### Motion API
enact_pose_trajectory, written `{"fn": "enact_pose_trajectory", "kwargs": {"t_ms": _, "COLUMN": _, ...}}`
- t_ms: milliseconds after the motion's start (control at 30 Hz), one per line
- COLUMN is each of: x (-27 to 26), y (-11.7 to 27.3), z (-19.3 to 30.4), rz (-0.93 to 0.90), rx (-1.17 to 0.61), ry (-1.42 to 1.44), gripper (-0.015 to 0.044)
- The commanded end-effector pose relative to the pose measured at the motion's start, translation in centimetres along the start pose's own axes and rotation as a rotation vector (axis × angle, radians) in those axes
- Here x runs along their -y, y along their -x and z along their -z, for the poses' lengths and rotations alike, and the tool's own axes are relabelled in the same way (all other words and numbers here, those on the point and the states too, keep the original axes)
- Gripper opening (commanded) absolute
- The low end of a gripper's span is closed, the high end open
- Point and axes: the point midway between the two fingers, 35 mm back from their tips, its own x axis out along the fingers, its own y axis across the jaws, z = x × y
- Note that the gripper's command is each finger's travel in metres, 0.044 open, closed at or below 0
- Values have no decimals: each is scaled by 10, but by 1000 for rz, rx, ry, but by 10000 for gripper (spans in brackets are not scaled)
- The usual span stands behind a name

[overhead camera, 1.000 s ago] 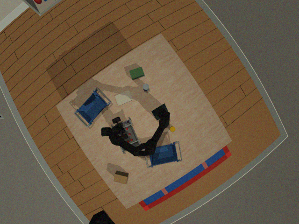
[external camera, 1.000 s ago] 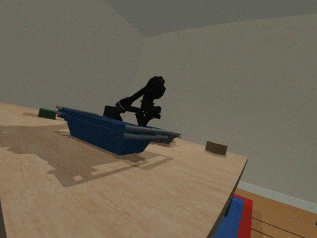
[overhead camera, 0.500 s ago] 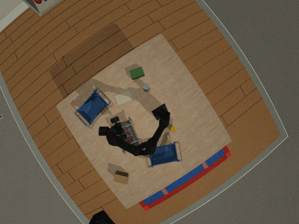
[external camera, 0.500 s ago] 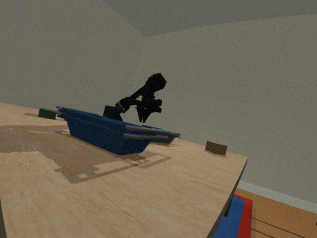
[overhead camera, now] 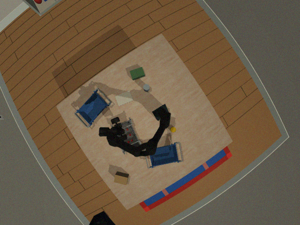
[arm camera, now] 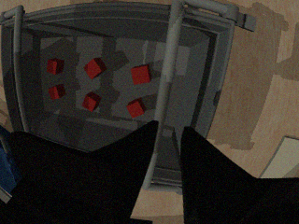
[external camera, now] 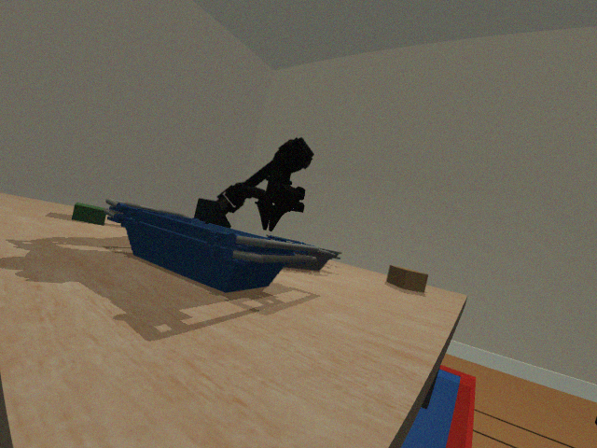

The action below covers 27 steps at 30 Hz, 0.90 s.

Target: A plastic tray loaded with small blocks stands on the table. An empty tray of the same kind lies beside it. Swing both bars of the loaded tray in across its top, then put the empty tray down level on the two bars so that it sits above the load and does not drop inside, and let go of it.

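Note:
The loaded grey tray [overhead camera: 134,133] [external camera: 315,263] [arm camera: 222,81] holds several small red blocks [arm camera: 141,75]. In the wrist view its right bar [arm camera: 169,61] is swung in and crosses above the tray's opening; its left bar [arm camera: 18,61] lies just inside the left end. My gripper [external camera: 268,229] [arm camera: 170,130] is slightly open over the tray; the right bar passes close to the left fingertip and is not pinched. A blue tray [overhead camera: 93,107] [external camera: 178,255] and a second blue tray [overhead camera: 164,157] look empty, their bars swung out. My arm partly hides the grey tray in the overhead view.
A green block [overhead camera: 137,73] [external camera: 89,213], a grey cylinder [overhead camera: 146,87], a pale flat piece [overhead camera: 123,98] [arm camera: 286,161] and a yellow disc [overhead camera: 173,129] lie around. A tan block [overhead camera: 121,179] [external camera: 407,279] is near one table edge. My arm reaches over the second blue tray's end.

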Motion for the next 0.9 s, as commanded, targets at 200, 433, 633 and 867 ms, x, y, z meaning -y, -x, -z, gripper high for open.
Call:
{"fn": "enact_pose_trajectory", "kwargs": {"t_ms": 200, "x": 0, "y": 0, "z": 0, "rz": 0, "rx": 1, "ry": -2, "gripper": 0}}
{"fn": "enact_pose_trajectory", "kwargs": {"t_ms": 433, "x": 0, "y": 0, "z": 0, "rz": 0, "rx": 0, "ry": 0, "gripper": 0}}
{"fn": "enact_pose_trajectory", "kwargs": {"t_ms": 633, "x": 0, "y": 0, "z": 0, "rz": 0, "rx": 0, "ry": 0, "gripper": 0}}
{"fn": "enact_pose_trajectory", "kwargs": {"t_ms": 867, "x": 0, "y": 0, "z": 0, "rz": 0, "rx": 0, "ry": 0, "gripper": 0}}
